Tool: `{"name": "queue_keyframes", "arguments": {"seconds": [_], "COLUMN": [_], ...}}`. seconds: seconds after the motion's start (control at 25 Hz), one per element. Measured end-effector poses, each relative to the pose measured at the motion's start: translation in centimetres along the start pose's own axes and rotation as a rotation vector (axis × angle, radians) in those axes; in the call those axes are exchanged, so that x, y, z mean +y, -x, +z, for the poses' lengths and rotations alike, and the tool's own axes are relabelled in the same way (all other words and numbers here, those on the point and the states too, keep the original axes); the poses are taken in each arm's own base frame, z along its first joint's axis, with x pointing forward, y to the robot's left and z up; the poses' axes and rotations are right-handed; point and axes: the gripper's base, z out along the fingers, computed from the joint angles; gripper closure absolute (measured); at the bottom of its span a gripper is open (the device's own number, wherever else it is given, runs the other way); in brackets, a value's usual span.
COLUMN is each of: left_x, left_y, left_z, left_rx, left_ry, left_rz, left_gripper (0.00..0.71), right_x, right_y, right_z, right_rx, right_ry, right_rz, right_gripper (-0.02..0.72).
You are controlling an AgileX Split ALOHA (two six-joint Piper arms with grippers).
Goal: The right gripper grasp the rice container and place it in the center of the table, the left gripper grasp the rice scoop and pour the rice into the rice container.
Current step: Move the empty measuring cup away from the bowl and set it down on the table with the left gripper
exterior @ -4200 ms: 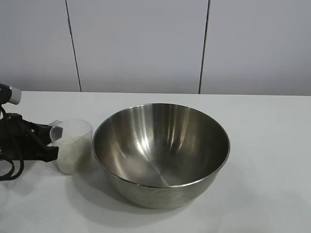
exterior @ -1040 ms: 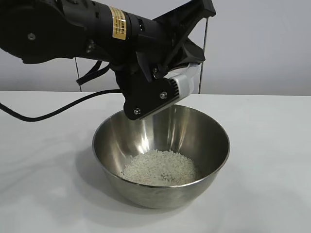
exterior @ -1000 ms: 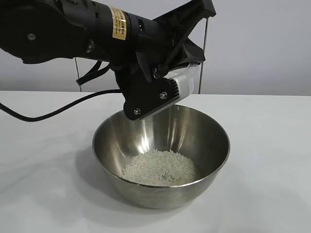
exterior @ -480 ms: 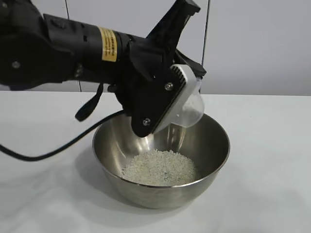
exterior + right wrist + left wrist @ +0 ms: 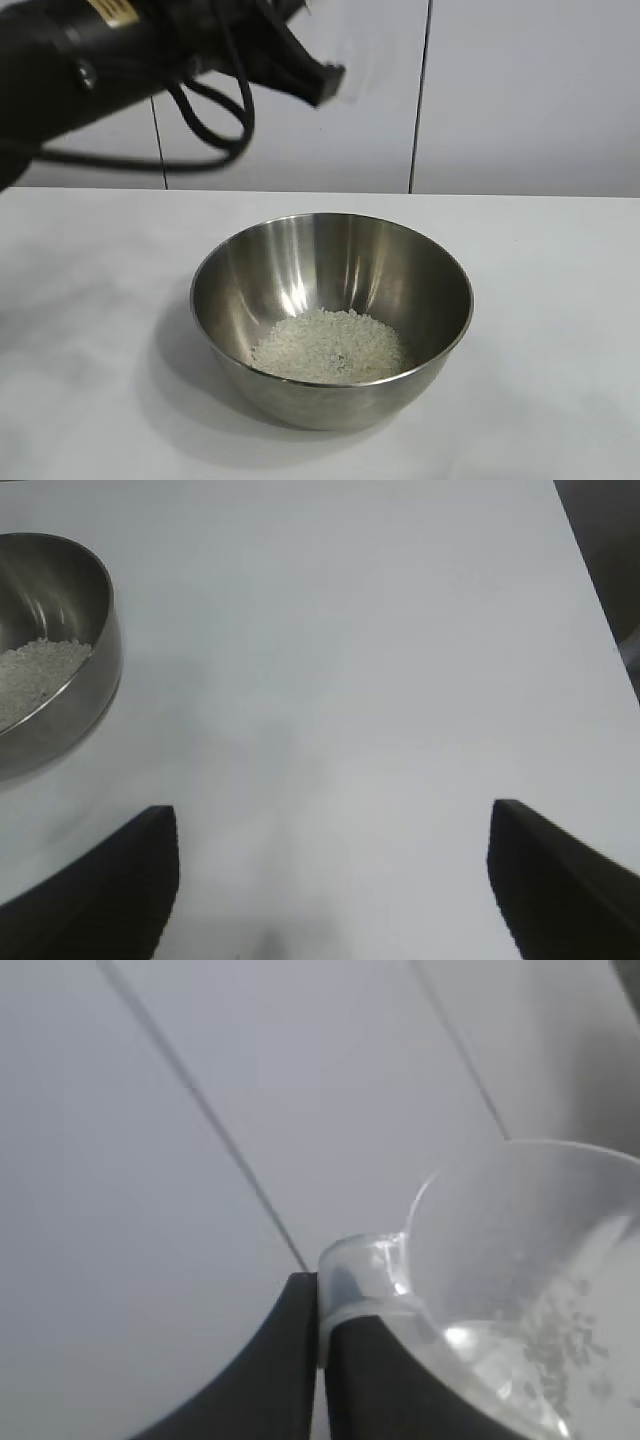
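The rice container [image 5: 331,402], a large steel bowl, stands in the middle of the white table [image 5: 560,300] with a mound of rice [image 5: 326,346] in its bottom. My left gripper [image 5: 322,82] hangs high above the bowl's far left side. In the left wrist view it [image 5: 322,1298] is shut on the handle of the rice scoop [image 5: 520,1290], a clear plastic cup with a few grains stuck inside. My right gripper [image 5: 335,825] is open over bare table, off to one side of the bowl [image 5: 62,685]; it is out of the exterior view.
A grey panelled wall [image 5: 500,100] runs behind the table. The left arm's black cable [image 5: 215,120] loops in the air at the upper left. Bare tabletop surrounds the bowl on all sides.
The left arm has risen and swung back to the left, carrying the scoop away from over the bowl. The rice mound and the bowl have stayed put.
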Motion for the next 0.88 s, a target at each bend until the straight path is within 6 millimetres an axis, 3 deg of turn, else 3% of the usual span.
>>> {"name": "queue_keyframes", "arguments": {"seconds": [0.16,0.28,0.64,0.88], "left_x": [4.7,6.3,6.3,6.2], "left_y": [-2.9,-5.1,-13.2,-14.6], "left_z": [-1.4,-1.8,-2.5,-2.8], "left_rx": [0.108,0.187,0.411,0.457], "left_ry": [0.034,-0.004,-0.085,-0.097], "left_rz": [0.016,0.047,0.009,0.041], "left_gripper": [0.702,0.702,0.702,0.702], "right_x": [0.0,0.0,0.0,0.0], "right_y": [0.0,0.0,0.0,0.0], "right_z": [0.0,0.0,0.0,0.0], "right_rx": [0.0,0.0,0.0,0.001], "right_ry": [-0.001,-0.001,-0.001,-0.001], "right_rz": [0.0,0.0,0.0,0.0], "right_gripper": [0.126,0.126,0.126,0.126]}}
